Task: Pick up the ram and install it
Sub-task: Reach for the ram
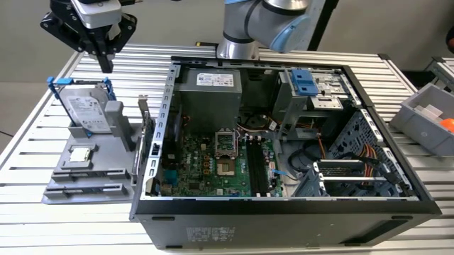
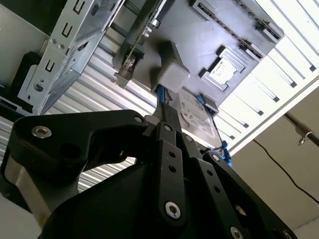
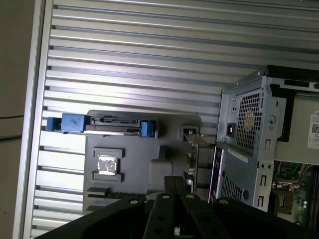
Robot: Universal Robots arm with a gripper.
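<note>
The black gripper point(image 1: 106, 68) and the grey-and-blue robot arm point(image 1: 262, 21) are cut off by the exterior view's top edge. At the slatted metal table's point(image 1: 71, 223) edge on the exterior view's right, a grey plastic bin point(image 1: 426, 119) runs out of the picture. The orange object point(image 1: 447, 125) in it is too cropped to identify. In the second wrist view, black linkage hides much of the silver hard drive in its blue bracket point(image 2: 198, 112).

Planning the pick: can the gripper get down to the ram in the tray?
Probably yes. The gripper hangs over the tray, and the ram lies at the tray's end away from the hard drive, with nothing above it.
</note>
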